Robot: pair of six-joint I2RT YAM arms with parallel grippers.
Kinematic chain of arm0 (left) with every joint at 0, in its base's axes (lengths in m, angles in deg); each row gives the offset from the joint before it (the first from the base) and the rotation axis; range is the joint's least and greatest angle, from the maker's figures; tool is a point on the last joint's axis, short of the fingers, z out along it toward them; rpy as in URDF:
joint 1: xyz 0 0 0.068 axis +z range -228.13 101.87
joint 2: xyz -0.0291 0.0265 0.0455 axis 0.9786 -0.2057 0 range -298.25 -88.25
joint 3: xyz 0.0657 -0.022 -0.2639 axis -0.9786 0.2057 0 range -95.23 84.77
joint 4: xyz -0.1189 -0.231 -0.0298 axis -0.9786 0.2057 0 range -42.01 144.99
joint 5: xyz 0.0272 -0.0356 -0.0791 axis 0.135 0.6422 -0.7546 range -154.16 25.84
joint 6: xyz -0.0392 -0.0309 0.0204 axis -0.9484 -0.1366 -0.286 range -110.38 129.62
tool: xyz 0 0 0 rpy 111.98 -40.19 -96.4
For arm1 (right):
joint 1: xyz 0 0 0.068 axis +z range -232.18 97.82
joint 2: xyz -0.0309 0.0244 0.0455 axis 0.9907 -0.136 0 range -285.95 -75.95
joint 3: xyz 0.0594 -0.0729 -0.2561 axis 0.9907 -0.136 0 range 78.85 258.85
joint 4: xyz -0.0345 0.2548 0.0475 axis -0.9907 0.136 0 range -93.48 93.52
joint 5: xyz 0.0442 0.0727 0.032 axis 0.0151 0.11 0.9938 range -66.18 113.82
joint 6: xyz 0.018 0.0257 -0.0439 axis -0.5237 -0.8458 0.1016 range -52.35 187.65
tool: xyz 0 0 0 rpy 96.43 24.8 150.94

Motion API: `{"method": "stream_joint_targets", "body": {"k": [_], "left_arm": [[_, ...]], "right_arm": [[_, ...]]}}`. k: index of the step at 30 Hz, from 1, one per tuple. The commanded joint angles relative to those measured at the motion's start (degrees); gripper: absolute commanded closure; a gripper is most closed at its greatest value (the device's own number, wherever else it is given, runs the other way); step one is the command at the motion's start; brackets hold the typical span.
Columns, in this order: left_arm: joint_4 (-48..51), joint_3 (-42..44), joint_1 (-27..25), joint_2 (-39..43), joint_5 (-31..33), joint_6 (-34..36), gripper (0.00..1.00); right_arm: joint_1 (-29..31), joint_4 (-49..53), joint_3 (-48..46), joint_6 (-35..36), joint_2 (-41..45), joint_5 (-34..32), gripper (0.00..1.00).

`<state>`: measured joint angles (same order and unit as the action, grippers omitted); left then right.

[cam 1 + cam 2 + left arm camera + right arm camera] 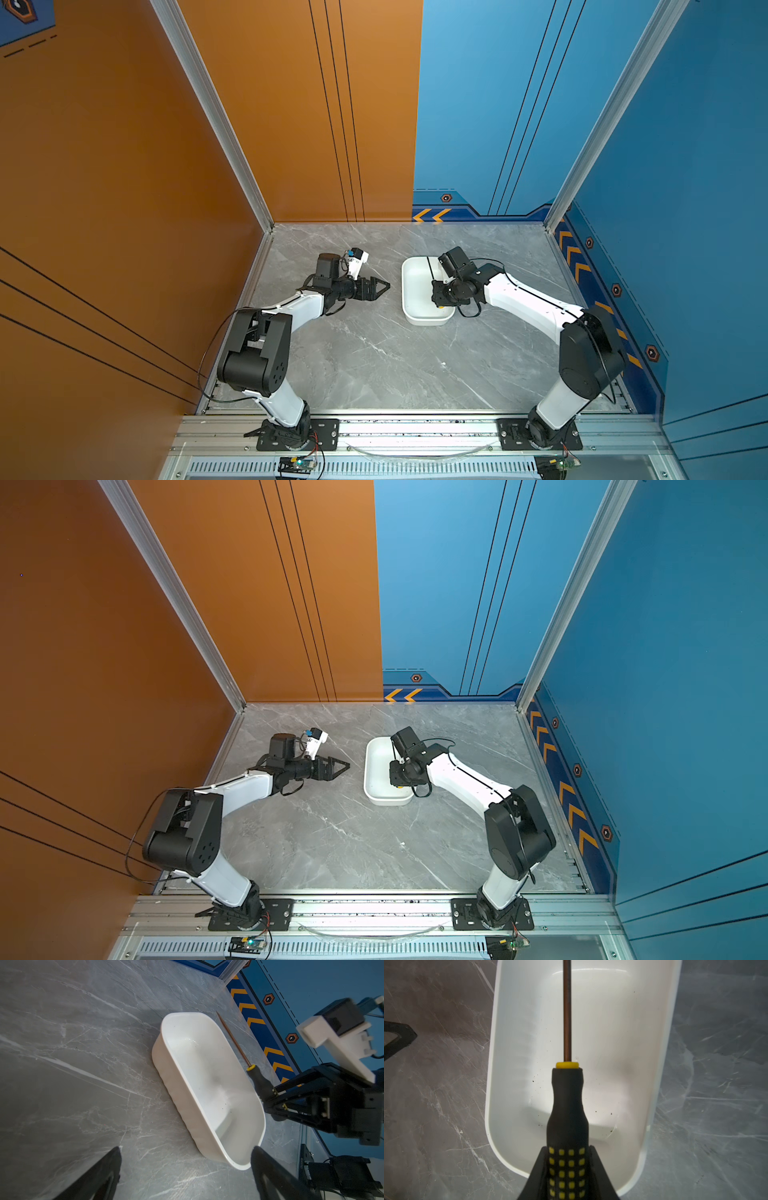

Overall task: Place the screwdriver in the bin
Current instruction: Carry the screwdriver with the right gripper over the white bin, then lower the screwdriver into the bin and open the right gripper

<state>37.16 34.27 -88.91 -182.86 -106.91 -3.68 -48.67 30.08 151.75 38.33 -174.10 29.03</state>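
Currently one screwdriver (pixel 568 1105) pinched by right pincer (pixel 568 1153) over one bin (pixel 661 1064); left pincer (pixel 186 1149) spread.

Bright, even overhead light fills both top views. The arms (pixel 532 299) cast soft shadows on the counter (pixel 374 353), and wall lines (pixel 332 124) splay toward the frame edges. Left wrist view: the fingers (pixel 99 1176) of the left pincer (pixel 187 1148) are dark and blurred. Right wrist view: beyond the right pincer (pixel 568 1148), the screwdriver (pixel 568 1105) is sharp, glare streaks the bin (pixel 662 1043), and the counter is dim.
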Motion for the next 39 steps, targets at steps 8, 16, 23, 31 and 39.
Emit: {"method": "stream_joint_targets", "body": {"k": [8, 16, 23, 31, 39], "left_arm": [[1.2, -1.5, 0.4, 1.0, -1.4, 1.3, 0.02], [1.2, -1.4, 0.8, 0.8, -1.1, 1.4, 0.02], [1.2, -1.4, 1.1, 0.6, -1.2, 1.5, 0.02], [1.2, -1.3, 1.5, 0.7, -1.3, 1.4, 0.02], [1.2, -1.2, 1.6, 0.6, -1.4, 1.4, 0.02]], "right_arm": [[1.2, -3.4, 2.4, -6.1, -4.7, -1.1, 1.0], [2.1, -3.4, 3.8, -9.4, -7.1, -2.4, 1.0], [2.4, -2.3, 6.7, -9.5, -11.6, -2.9, 1.0], [3.3, -1.7, 6.8, -10.2, -13.9, -4.5, 1.0], [3.2, -1.6, 7.3, -10.0, -14.8, -4.7, 0.86]]}}
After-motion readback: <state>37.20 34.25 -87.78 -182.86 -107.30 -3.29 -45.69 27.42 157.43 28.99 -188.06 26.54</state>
